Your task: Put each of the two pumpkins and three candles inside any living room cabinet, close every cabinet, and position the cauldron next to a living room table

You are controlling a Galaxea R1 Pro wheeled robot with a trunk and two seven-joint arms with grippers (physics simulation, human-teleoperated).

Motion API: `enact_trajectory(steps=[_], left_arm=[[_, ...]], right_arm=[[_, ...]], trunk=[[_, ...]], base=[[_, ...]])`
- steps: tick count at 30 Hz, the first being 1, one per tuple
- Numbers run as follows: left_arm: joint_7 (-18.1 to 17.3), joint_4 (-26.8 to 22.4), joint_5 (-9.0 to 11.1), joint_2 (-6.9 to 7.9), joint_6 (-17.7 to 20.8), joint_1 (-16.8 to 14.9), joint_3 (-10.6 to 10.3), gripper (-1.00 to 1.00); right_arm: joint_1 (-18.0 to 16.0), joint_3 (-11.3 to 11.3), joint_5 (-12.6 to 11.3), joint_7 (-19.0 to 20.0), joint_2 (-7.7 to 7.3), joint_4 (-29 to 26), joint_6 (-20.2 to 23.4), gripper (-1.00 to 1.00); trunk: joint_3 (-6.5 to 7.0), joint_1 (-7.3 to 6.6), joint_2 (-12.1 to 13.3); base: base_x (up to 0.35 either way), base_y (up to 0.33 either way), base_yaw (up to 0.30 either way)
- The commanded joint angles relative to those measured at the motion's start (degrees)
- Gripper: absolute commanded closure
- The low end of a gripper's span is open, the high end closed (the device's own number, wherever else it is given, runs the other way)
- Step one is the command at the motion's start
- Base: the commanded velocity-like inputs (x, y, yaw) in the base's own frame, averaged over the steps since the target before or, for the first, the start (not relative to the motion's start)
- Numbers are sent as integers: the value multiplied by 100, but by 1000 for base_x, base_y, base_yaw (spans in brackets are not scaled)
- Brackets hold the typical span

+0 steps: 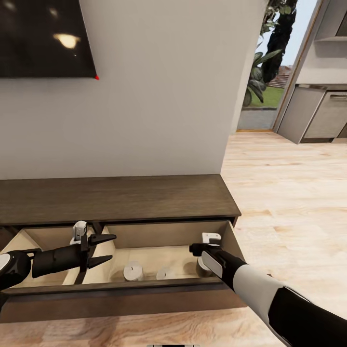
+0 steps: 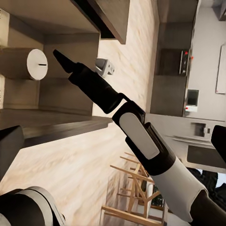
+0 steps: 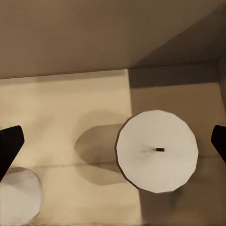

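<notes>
Right gripper (image 1: 204,249) above candle (image 3: 157,151).

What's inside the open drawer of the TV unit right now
Two candles stand on the open drawer floor, and a third sits below the right claw. The right arm and the drawer's front panel hide the rest.

Both arms are glossy black with white shell panels, each ending in a black, pointed two-fingered tool.
</notes>
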Motion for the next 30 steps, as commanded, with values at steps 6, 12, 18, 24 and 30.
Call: enact_trajectory(steps=[6, 12, 18, 24, 30], left_arm=[[53, 6, 65, 4, 3, -4, -3, -100], [53, 24, 60, 4, -2, -4, 1, -100], [53, 36, 59, 4, -5, -4, 2, -100], [53, 42, 45, 4, -5, -4, 2, -100], [53, 62, 49, 4, -5, -4, 2, -100]], right_arm=[[-6, 40, -64, -41, -3, -15, 173, -100], [-6, 40, -70, -41, -3, -24, 194, -100], [-6, 40, -71, -38, -3, -26, 200, -100], [-6, 28, -64, -33, -3, -41, 372, -100], [-6, 23, -62, -32, -3, -85, 425, -100]], trunk=[[61, -9, 2], [194, -24, 10], [327, -40, 18], [460, -55, 26], [593, -71, 34]], base=[[0, 0, 0], [0, 0, 0], [0, 0, 0], [0, 0, 0], [-52, 0, 0]])
